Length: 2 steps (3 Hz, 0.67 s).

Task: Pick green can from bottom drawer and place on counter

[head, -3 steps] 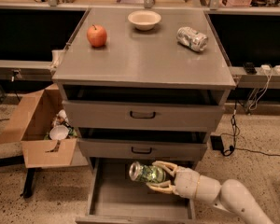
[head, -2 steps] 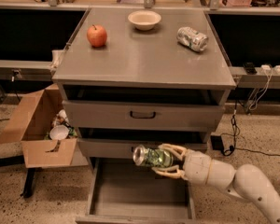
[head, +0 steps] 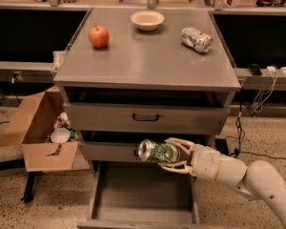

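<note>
The end effector [head: 168, 153] hangs below the front edge of the counter [head: 148, 63], somewhat right of that edge's middle, level with the front of the middle drawer [head: 107, 151]. Its pale fingers [head: 180, 142] are clamped on the green can [head: 156, 151], one above and one beneath it. The can lies on its side in the air, its silver end turned left and towards the camera, clear of the floor of the bottom drawer [head: 143, 192], which stands pulled out and open directly under it. The white arm [head: 238, 171] reaches in from the lower right, past the counter's front right corner. The top drawer [head: 145, 118] looks closed, with its dark handle under the middle of the front edge. On the counter, a red apple [head: 99, 36] sits near the left edge towards the back, a shallow pale bowl [head: 148, 19] stands near the middle of the back edge, and a silver can [head: 196, 39] lies on its side near the back right corner, well apart from both. On the floor beyond the counter's left edge rests an open cardboard box [head: 35, 128] with some small items inside.
</note>
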Tool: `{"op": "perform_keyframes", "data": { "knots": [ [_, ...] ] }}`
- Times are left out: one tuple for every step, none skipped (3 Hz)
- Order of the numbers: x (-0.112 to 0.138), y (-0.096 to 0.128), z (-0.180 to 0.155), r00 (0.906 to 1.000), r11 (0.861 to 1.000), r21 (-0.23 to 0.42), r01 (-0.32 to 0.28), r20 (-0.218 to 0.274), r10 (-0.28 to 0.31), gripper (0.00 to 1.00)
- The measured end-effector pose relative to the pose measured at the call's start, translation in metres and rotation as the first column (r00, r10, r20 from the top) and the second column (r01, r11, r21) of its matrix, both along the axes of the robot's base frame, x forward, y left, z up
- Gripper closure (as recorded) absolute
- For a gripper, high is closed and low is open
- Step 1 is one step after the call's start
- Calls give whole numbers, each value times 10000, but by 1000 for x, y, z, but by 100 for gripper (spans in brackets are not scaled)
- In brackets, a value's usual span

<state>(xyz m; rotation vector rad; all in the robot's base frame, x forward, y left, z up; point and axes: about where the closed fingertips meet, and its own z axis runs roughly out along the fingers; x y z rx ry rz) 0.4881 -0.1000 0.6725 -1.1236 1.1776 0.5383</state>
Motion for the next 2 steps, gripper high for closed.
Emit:
{"op": "perform_keyframes", "data": {
  "knots": [
    [10,-20,32,9991,9988,-270,397,-108,-400,100],
    [20,-46,67,9957,9940,-589,921,-85,-928,100]
  ]
}}
